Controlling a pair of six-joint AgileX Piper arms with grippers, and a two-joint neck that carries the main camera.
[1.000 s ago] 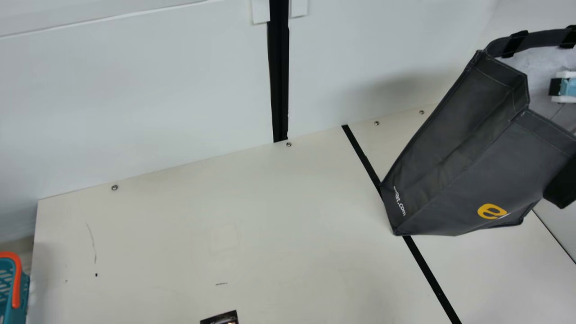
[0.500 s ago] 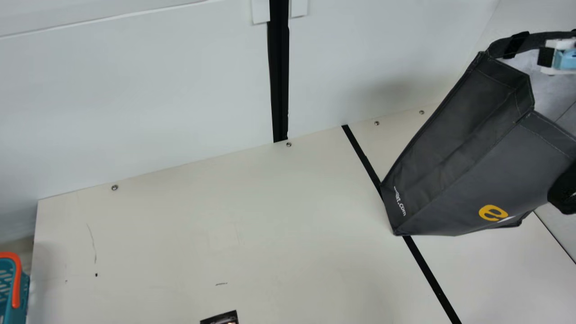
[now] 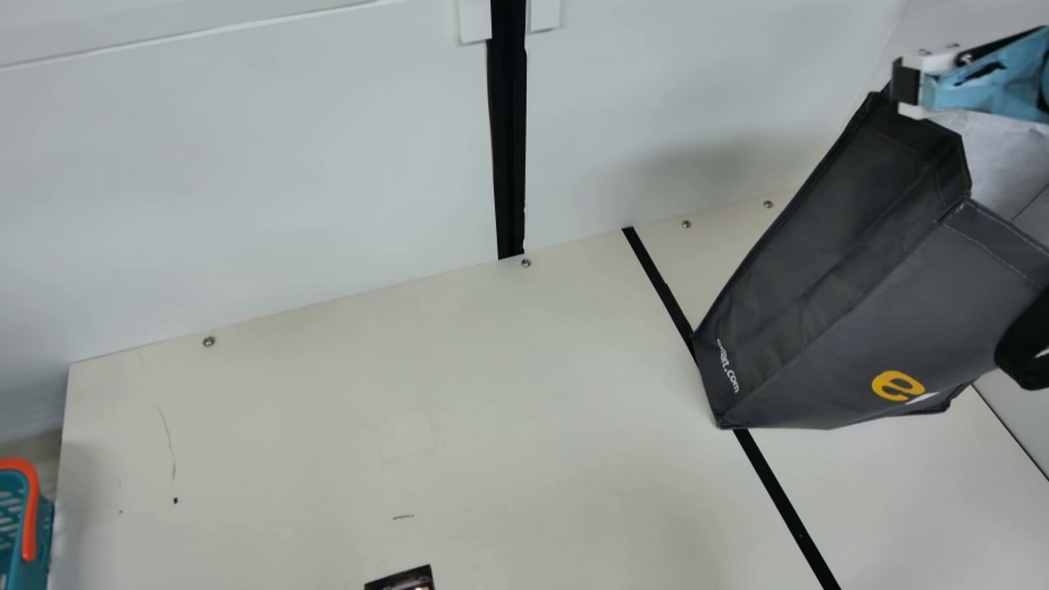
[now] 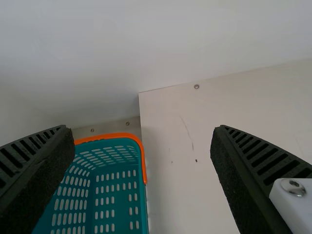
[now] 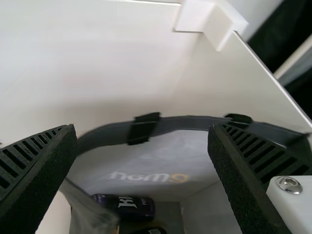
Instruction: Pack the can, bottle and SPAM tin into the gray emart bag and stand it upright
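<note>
See dark purple cylinder (image 5: pixel 130 206), likely the can, inside gray fabric bag (image 3: pixel 844 270), seemingly upright on cream bench (image 3: pixel 492 410). Cannot confirm bottle or tin packed. Note black ribbed left fingers (image 4: pixel 243 180) and right fingers (image 5: pixel 243 180) wide apart, empty.

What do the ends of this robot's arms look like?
The left end effector and right end effector each have two black, ribbed fingers and a white block with a silver screw. The right one has a light blue part.

The table (image 3: pixel 492 426) is leaving passage between the basket (image 4: pixel 109 136) and the bag (image 3: pixel 869 270). No raised handle is obstructing the bag's rim.
</note>
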